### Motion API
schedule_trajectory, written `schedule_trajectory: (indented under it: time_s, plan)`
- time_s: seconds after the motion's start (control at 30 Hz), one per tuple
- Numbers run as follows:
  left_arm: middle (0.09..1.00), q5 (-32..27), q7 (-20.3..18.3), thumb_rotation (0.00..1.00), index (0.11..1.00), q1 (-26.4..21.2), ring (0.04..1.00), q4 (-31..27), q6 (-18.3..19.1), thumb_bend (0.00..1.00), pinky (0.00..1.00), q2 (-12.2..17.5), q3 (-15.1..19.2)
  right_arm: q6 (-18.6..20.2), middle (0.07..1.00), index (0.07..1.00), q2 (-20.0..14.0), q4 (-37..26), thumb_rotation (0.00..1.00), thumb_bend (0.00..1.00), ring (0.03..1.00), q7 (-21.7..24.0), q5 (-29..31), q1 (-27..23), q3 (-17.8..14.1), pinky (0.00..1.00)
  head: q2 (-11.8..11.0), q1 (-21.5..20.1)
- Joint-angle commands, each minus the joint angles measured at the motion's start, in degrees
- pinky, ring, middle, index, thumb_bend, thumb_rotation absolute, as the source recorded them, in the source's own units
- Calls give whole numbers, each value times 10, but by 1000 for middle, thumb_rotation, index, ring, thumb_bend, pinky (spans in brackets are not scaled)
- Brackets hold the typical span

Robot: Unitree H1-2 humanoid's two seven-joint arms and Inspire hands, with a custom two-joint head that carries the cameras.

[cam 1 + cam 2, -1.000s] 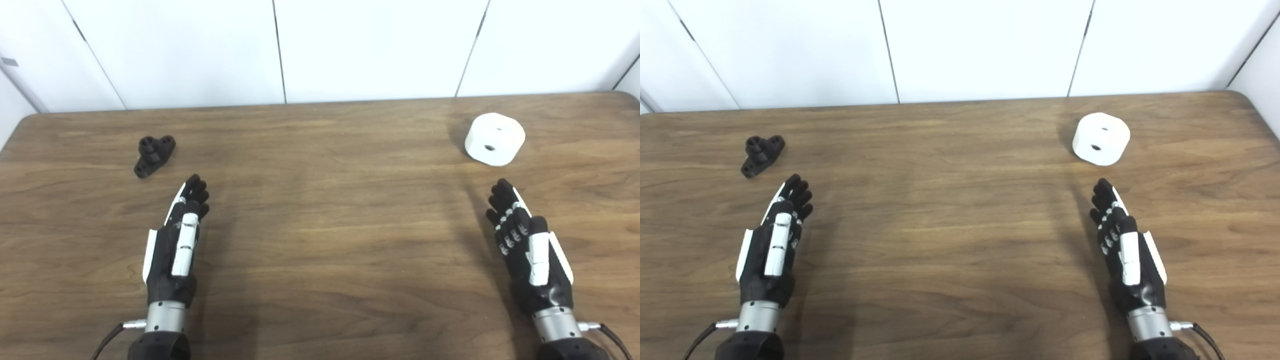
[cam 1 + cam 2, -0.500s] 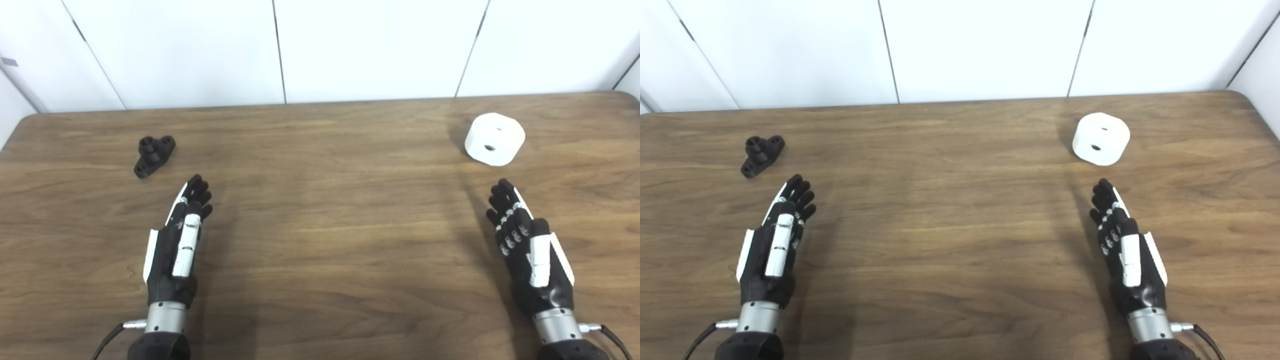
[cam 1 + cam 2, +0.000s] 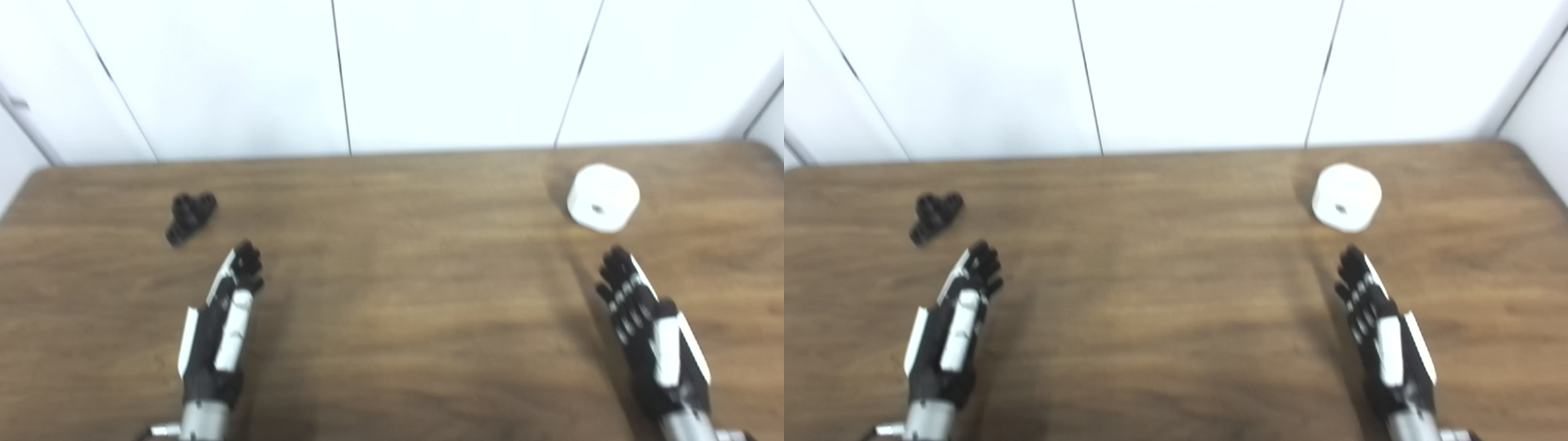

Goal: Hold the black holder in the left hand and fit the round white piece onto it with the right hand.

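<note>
At eleven o'clock from the empty, spread left hand (image 3: pixel 214 331), on the brown wooden surface (image 3: pixel 392 294), the small black plastic holder (image 3: pixel 190 215) looks light and rigid, best pinched across its middle.

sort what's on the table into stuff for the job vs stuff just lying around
For the job:
black holder
round white piece
left hand, open
right hand, open

Lying about:
nothing else on the table

Wooden table (image 3: pixel 398 294): black holder (image 3: pixel 189 215), white piece (image 3: pixel 603 197)
</note>
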Motion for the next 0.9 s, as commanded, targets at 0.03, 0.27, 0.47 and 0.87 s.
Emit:
schedule_trajectory:
  time_s: [0.03,0.27,0.47,0.87]
  plan:
    - [939,8,-1,746,945,49,947,-1,-33,485,950,-9,-12,-24,977,960,-9,39,1000,694,996,15,11,10,-7,997,-12,16]
    - [934,28,8,720,931,50,932,25,-64,506,899,-17,-23,-44,997,973,-18,78,1000,721,1000,33,20,7,-9,1000,-45,52]
    - [938,34,11,712,935,48,935,36,-69,487,895,-20,-30,-50,1000,982,-22,95,1000,701,1000,44,28,0,-11,1000,-58,67]
    - [926,43,24,691,935,51,925,28,-60,446,873,-24,-40,-53,1000,990,-27,99,1000,698,1000,45,24,0,-11,1000,-51,52]
